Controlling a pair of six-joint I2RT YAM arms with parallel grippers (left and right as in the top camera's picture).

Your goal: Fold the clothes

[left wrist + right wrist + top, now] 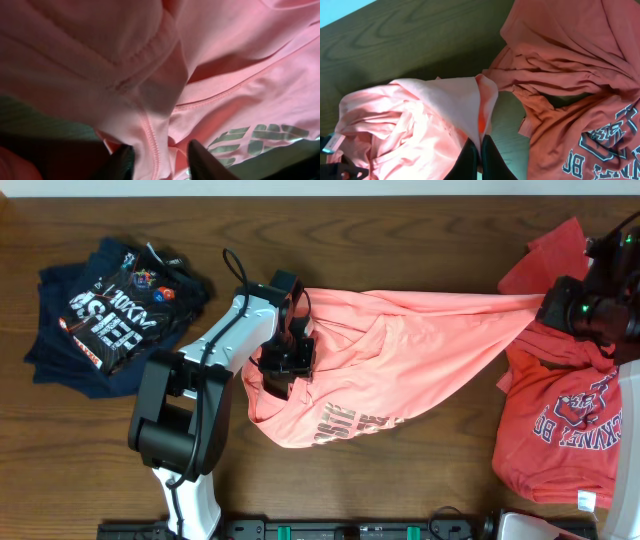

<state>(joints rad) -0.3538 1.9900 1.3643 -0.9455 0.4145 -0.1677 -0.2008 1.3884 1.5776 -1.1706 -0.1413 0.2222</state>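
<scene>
The light salmon-pink T-shirt (400, 350) with dark lettering (345, 423) lies stretched across the middle of the table. My left gripper (285, 358) is at its left part, and its fingers (159, 162) are closing around a bunched hem fold of the pink shirt (150, 100). My right gripper (550, 305) is at the shirt's right tip. In the right wrist view its fingers (481, 150) are shut on a corner of the pink cloth (445, 110), pulling it taut to the right.
A darker coral-red shirt (560, 430) with white-and-blue print lies at the right, under the right arm; it also shows in the right wrist view (570, 75). Navy-black garments (105, 315) with white print are piled at the far left. Dark wooden table (430, 470).
</scene>
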